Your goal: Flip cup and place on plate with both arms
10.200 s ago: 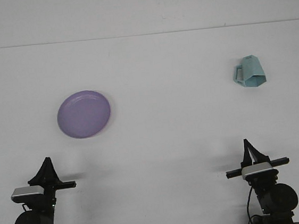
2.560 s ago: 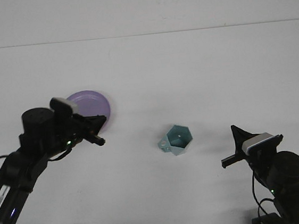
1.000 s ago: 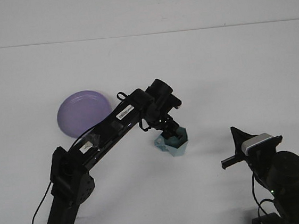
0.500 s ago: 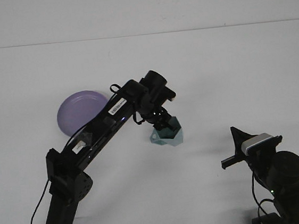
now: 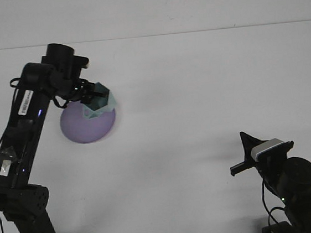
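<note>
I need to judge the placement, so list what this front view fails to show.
- Whether the cup already rests on the plate or hangs above it: the top-down angle gives no height.
- Left gripper jaws: hidden by its own wrist and the cup.
- Cup's opening direction: too small and partly covered.
- Right gripper jaws: seen edge-on, the gap is unreadable.
- Both arm bases: cut off by the bottom edge.

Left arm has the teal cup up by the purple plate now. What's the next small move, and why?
Probably move the left gripper further left over the plate's middle, then lower it. It holds the teal faceted cup over the far right edge of the round purple plate, seemingly still above it, so that shift and a descent should seat the cup before release.
</note>
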Motion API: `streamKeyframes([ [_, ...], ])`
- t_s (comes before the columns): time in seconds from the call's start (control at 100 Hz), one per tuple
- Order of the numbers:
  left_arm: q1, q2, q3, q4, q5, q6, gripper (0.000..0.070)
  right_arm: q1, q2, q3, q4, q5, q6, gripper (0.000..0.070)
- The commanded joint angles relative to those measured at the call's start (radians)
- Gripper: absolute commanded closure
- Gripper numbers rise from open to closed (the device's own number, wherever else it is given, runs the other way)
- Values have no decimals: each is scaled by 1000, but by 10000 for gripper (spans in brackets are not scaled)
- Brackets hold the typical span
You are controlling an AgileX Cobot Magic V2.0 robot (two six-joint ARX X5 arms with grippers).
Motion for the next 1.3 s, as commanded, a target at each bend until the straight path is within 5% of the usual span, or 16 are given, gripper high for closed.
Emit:
streamKeyframes([
  [0.0,34,29,6,1,-1,-19,688,2,2,2,5,-2,16,700],
  [0.31,171,78,-129,63,0,-18,688,2,2,2,2,-2,16,700],
  [0.84,176,262,-131,80,-4,-14,680,2,2,2,2,-1,14,700],
  [0.9,176,262,-130,84,0,-13,598,2,2,2,2,-1,14,700],
  [1.04,176,261,-108,77,8,-18,229,2,2,2,2,-1,14,700],
  [1.29,177,216,-7,53,106,-25,195,2,2,2,2,-1,14,700],
])
